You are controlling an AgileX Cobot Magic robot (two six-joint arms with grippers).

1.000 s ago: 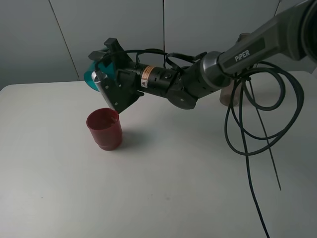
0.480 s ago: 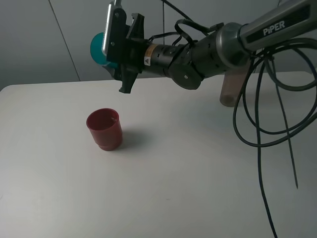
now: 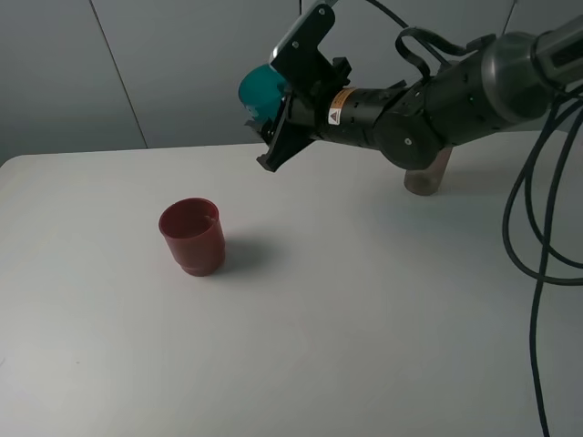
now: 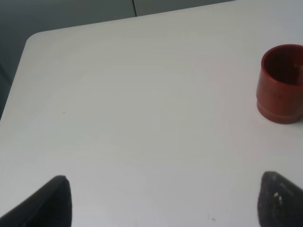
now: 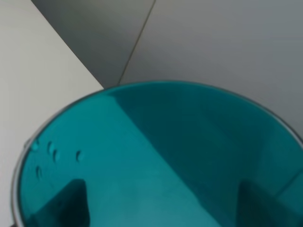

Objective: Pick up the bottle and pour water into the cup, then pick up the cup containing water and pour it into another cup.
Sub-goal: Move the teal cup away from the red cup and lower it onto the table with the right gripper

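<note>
The white table [image 3: 346, 328] lies bare across its whole near half, so a hand could sweep there freely. The only thing standing on the left half is the red cup [image 3: 192, 236], with open surface all round it. At the far right the bottle [image 3: 428, 173] stands near the back edge. The right arm [image 3: 428, 100] stretches above the far middle, holding the teal cup [image 3: 263, 92] high, well clear of the tabletop. Black cables [image 3: 537, 246] hang over the right edge.
</note>
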